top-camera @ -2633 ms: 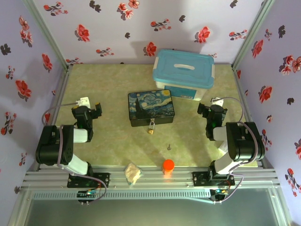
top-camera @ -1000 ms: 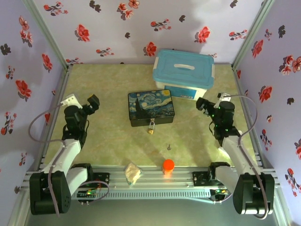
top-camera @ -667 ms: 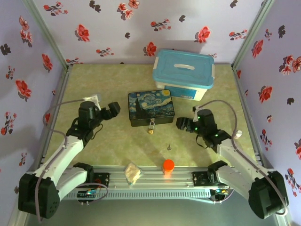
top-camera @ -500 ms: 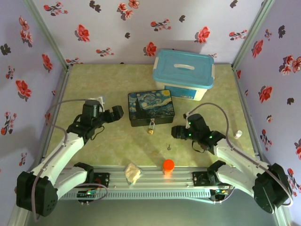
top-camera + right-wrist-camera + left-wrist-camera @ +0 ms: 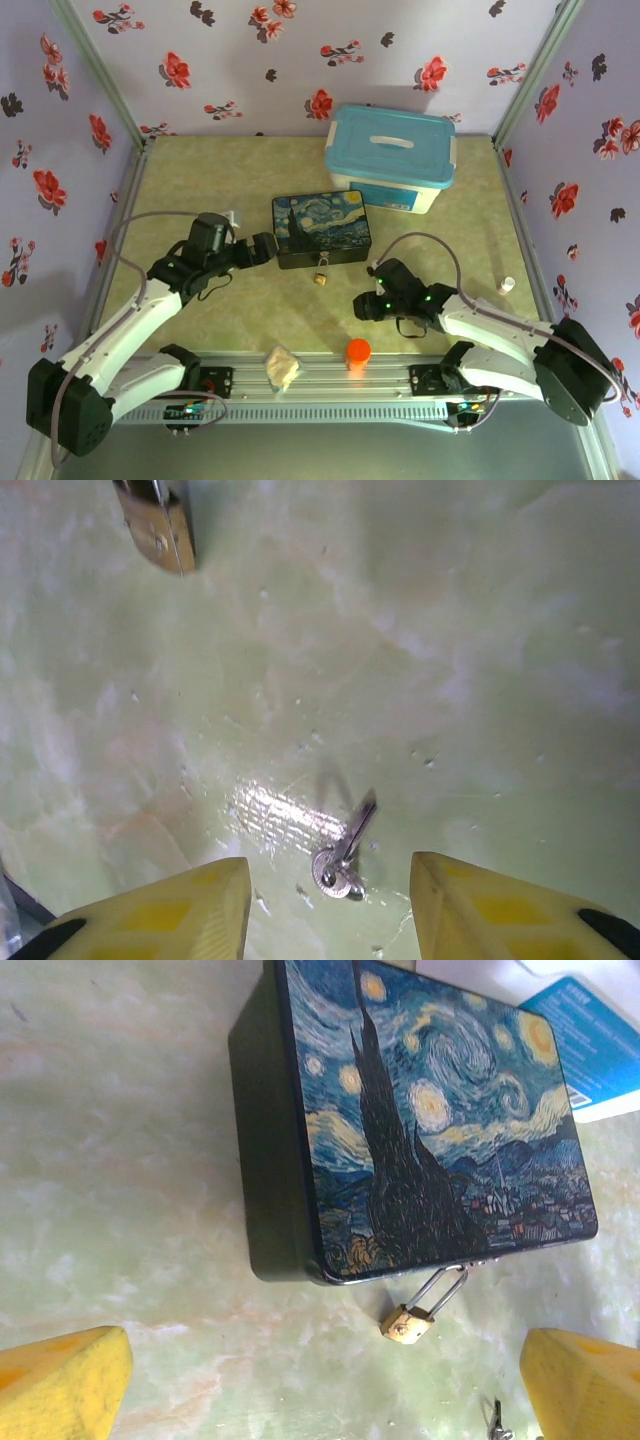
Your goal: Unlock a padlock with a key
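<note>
Key [image 5: 345, 855] lies flat on the table [image 5: 500, 630] inside the spread right gripper [image 5: 330, 908] — so thin it may skid away as the jaws close. Left gripper [image 5: 320, 1390], likewise spread, faces the padlock [image 5: 406, 1323] hanging from the painted box [image 5: 430, 1130].

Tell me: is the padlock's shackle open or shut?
Shut: the padlock hangs by its shackle from the painted box clasp; the key lies apart from it.

High overview; close wrist views, padlock [image 5: 407, 1324] common.
</note>
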Robot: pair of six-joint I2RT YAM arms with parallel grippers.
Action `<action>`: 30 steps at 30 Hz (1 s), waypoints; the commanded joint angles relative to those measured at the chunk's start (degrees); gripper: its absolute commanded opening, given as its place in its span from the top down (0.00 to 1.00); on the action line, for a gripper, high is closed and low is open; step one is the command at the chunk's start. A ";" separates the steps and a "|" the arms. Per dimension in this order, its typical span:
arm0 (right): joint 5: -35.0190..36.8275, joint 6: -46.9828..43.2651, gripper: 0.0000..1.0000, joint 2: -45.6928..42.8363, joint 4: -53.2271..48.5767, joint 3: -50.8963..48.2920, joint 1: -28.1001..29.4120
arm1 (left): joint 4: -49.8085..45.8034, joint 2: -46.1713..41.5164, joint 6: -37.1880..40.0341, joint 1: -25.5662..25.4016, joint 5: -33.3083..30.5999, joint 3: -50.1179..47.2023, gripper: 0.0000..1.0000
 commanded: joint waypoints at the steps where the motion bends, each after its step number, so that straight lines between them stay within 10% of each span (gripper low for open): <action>1: 0.84 1.98 0.54 1.16 0.14 -0.98 1.92 | 1.37 1.01 -2.55 -1.13 0.22 -0.90 0.00; 13: 6.77 2.98 0.63 9.54 -1.29 1.39 7.43 | 5.27 2.57 -3.40 -2.40 -0.11 -2.29 0.00; 30: 13.60 -2.99 1.00 22.87 -7.97 12.76 9.95 | 8.77 -3.68 -3.99 -2.37 -2.74 -8.80 0.00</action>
